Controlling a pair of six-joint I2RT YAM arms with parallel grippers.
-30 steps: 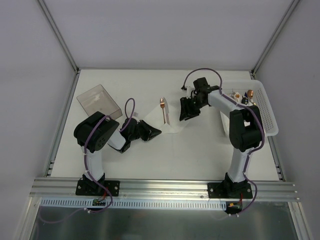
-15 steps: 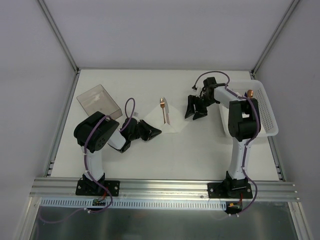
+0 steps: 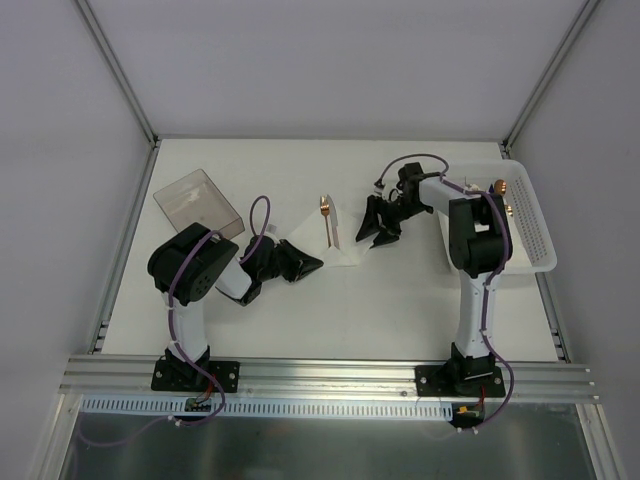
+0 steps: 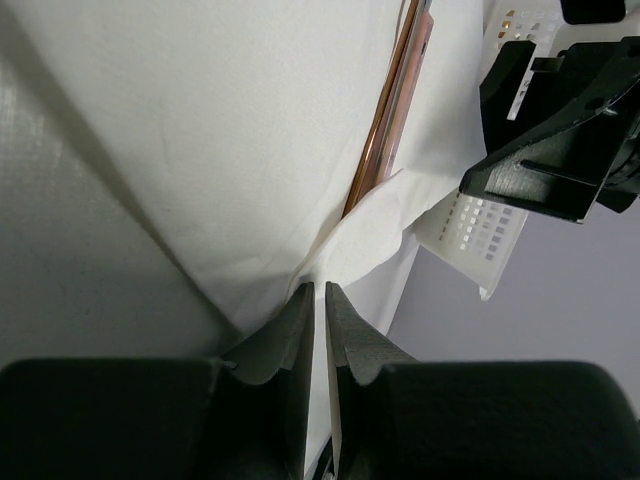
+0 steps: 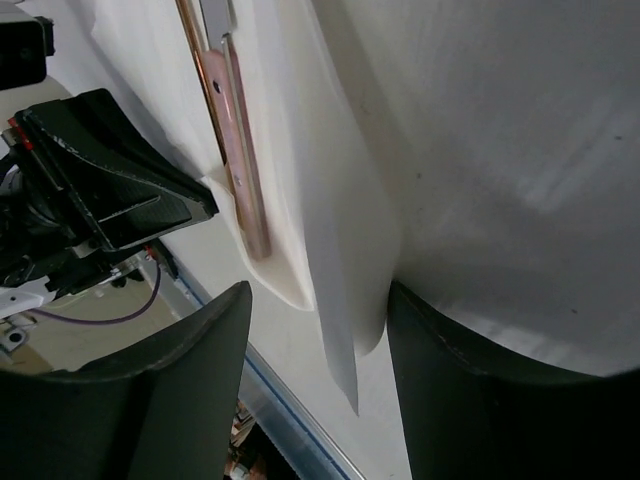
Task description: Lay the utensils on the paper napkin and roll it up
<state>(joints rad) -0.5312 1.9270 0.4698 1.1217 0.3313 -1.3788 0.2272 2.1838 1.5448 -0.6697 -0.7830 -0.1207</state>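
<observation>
Left claw (image 3: 308, 264): clenched on the 8 o'clock corner of the paper napkin (image 3: 348, 252), paper pinched between the jaws. Napkin lies mid-surface (image 3: 400, 300). The utensils (image 3: 328, 222) rest on it, long axis 12–6 o'clock. Right claw (image 3: 378, 230): released, jaws spread astride the napkin's 3 o'clock edge, just beside the utensils. Judgement: the roll must run across that axis, 3 toward 9; the right claw is nearer.

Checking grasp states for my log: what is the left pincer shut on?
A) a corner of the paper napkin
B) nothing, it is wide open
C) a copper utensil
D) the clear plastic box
A: the left wrist view shows the left pincer closed on a pinched fold of the paper napkin, while the utensils lie further along on the sheet, untouched by it.
</observation>
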